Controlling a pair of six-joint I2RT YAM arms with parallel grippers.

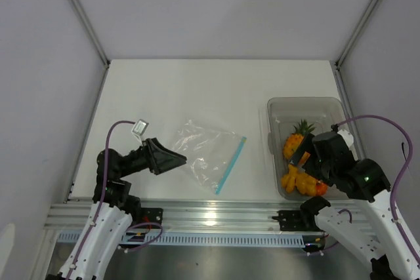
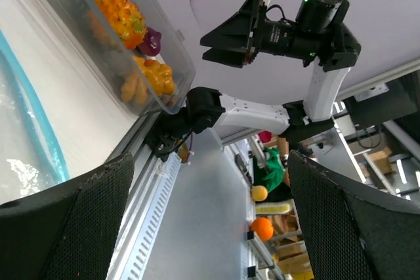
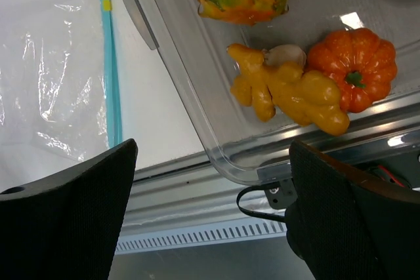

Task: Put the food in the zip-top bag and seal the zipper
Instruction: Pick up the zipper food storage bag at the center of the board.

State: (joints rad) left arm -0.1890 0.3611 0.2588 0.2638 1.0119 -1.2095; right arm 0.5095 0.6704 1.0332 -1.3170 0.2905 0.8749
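The clear zip-top bag (image 1: 205,151) lies flat on the table, its teal zipper (image 1: 231,164) along the right edge. The zipper also shows in the right wrist view (image 3: 109,70) and the left wrist view (image 2: 33,106). The food lies in a grey bin (image 1: 304,104): a pineapple (image 1: 293,142), lumpy orange pieces (image 3: 289,93), a red-orange pumpkin (image 3: 354,77) and a purple piece (image 2: 151,41). My left gripper (image 1: 176,159) is open and empty at the bag's left edge. My right gripper (image 1: 303,159) is open and empty above the bin's near left part.
The grey translucent bin (image 3: 197,106) stands at the right of the table, close to the front rail (image 1: 210,213). White walls close in the table on three sides. The bag lies between the two arms.
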